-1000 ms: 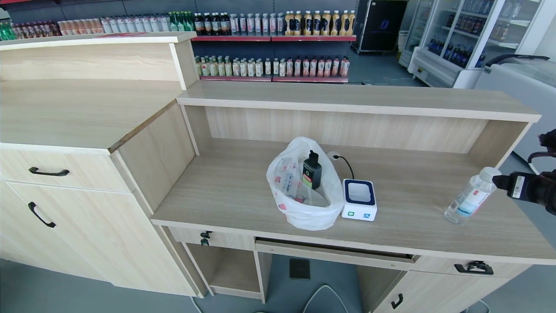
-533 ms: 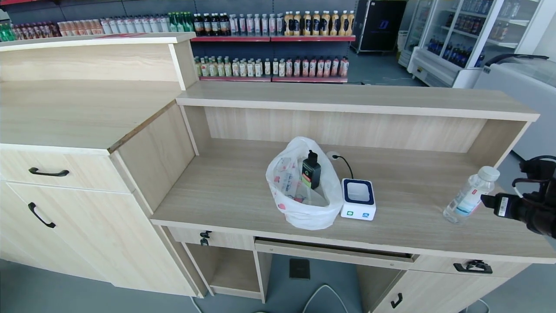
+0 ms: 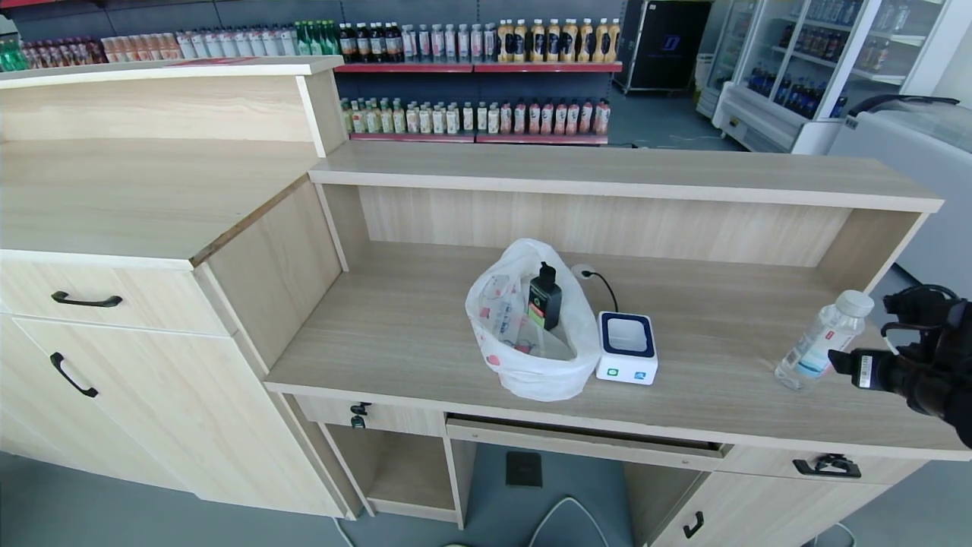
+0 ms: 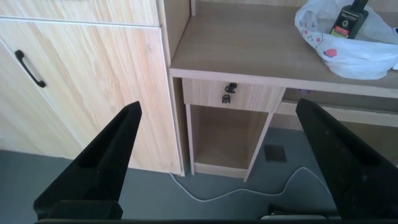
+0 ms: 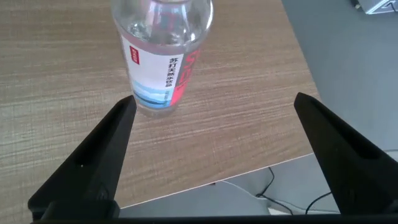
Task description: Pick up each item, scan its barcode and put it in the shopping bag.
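Judging progress from the present layout, we count one item as bagged and one as pending.

1. The bench (image 3: pixel 395 334) carries all the task's things.
2. The shopping bag (image 3: pixel 524 372), white plastic with a red print, stands open near the middle of the bench. A dark bottle (image 3: pixel 544 300) stands upright inside it, so we treat that item as finished.
3. The scanner (image 3: pixel 627 348), a white box with a dark-framed window facing up, sits just beside the bag on its right.
4. The water bottle (image 3: pixel 822 342) stands upright near the right end of the bench, well apart from the scanner and close to the front edge. It is neither scanned nor bagged. In our judgement pick-up, scan and placement all remain for it.

The water bottle is clear plastic with a white cap (image 3: pixel 859 302). A label (image 5: pixel 165 65) in white, red and blue wraps its middle. We cannot find a barcode on the faces shown. We expect the smooth round wall to need a centred grip.

The right pincer (image 5: pixel 214 102) sits level with the bottle's upper half, its jaws spread wide. The bottle stands just ahead of the tips and appears untouched. The left pincer (image 4: pixel 217 104) hangs above bench height, off the front toward the left end. Its jaws are likewise apart and hold nothing.
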Motion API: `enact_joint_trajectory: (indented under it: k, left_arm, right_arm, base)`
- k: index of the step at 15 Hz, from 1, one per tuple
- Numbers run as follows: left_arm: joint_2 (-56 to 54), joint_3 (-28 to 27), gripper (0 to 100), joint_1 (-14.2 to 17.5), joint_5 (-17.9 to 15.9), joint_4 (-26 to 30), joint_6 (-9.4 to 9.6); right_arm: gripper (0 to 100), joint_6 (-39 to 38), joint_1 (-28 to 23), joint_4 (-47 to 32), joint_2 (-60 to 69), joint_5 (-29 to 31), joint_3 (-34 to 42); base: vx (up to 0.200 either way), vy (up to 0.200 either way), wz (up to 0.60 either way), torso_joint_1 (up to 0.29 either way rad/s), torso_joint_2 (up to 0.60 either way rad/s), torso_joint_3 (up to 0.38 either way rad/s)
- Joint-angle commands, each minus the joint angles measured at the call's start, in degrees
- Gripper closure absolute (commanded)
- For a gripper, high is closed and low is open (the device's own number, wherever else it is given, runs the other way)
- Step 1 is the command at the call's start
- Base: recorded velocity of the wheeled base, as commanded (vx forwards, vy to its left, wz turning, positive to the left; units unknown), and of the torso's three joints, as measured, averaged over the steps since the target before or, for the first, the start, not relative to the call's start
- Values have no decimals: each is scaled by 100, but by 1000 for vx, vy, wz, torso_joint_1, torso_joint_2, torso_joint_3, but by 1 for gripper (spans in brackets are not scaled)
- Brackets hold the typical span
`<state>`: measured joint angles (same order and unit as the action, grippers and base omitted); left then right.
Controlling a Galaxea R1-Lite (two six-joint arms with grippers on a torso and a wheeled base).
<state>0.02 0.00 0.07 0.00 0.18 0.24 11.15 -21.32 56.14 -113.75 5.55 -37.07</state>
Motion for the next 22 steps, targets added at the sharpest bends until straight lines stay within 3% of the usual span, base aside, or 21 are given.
enact_joint_trajectory:
  k: [1,7,22]
  left_arm:
    - [-2,0,0,1,0,-1,2]
    - [-2,0,0,1,0,-1,2]
    - [-2,0,0,1,0,-1,2]
  right_arm:
    - [0,247,-21,178,-288,-177,-107]
    - [0,387,23,266,-675,-572,-635]
    - [0,317,75,987,-1448,-1056,-881]
  base:
    - [0,0,0,0,0,0]
    - [0,0,0,0,0,0]
    - [0,0,0,0,0,0]
